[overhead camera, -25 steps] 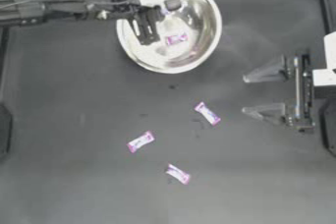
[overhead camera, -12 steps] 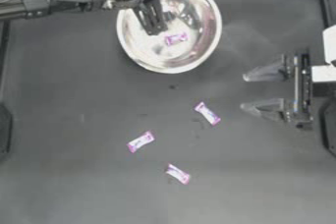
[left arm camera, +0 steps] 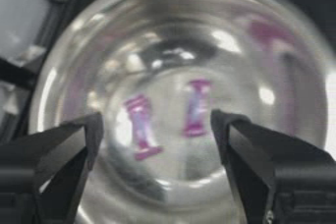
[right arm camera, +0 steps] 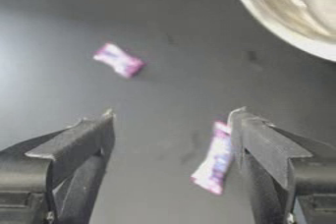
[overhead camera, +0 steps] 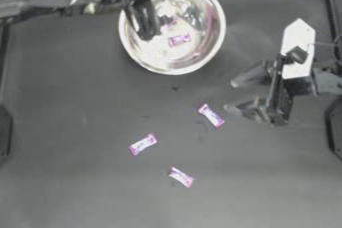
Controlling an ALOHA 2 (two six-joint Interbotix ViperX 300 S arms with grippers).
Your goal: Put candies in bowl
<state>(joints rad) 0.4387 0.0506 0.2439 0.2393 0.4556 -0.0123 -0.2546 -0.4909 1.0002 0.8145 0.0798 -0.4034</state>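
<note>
The shiny bowl [overhead camera: 200,54] stands at the back, in the middle. Two candies lie inside it [left arm camera: 141,127] [left arm camera: 195,107]; the top view shows one clearly [overhead camera: 179,39]. My left gripper [overhead camera: 143,19] hovers open over the bowl's left part, holding nothing [left arm camera: 157,120]. Three candies lie on the table: one [overhead camera: 211,116] just left of my right gripper, one [overhead camera: 143,144] further left, one [overhead camera: 180,177] nearer the front. My right gripper [overhead camera: 235,94] is open and low [right arm camera: 171,120], with a candy [right arm camera: 213,161] beside one finger and another [right arm camera: 118,60] farther off.
A raised dark rim [overhead camera: 328,2] frames the table. The bowl's edge [right arm camera: 289,31] shows in the right wrist view, beyond the gripper. Bare dark table surface [overhead camera: 73,182] stretches across the front left.
My right arm has moved left, toward the nearest loose candy. The left gripper stays over the bowl, shifted only slightly.
</note>
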